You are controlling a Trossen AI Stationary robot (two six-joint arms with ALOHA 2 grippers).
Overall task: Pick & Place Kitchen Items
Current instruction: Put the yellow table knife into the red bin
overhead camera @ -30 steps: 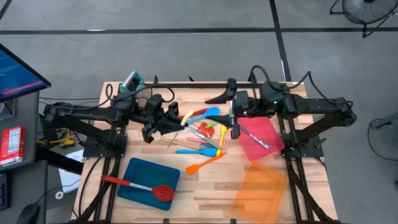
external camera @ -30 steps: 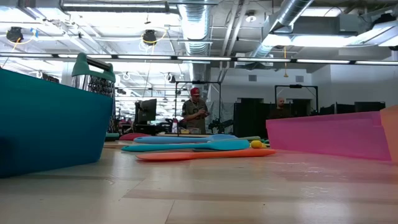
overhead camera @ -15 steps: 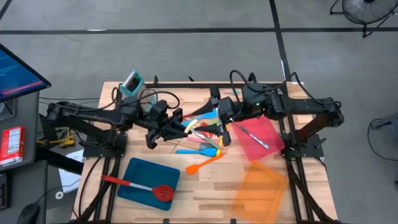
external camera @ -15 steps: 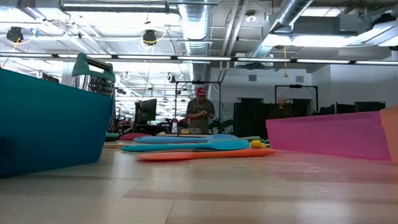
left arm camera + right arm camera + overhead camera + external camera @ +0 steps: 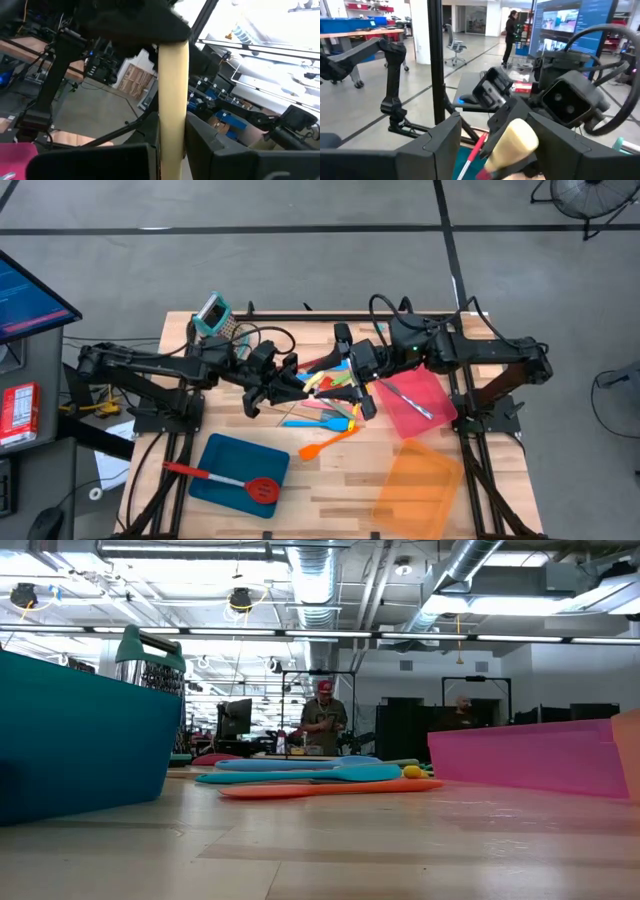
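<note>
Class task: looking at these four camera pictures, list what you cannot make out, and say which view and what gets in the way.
- High view: utensil pile partly covered by both arms; items overlap.
- Left wrist view: cream handle in the left gripper; its head is hidden by the dark shape above.
- Low view: blue tray blocks the table's left side.
- Right wrist view: right gripper around a cream tip; rest cut off.

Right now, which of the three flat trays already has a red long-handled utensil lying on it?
The blue tray near the table's front left: a red turner lies across it. The pink tray holds a metal utensil, and the orange tray shows nothing.
</note>
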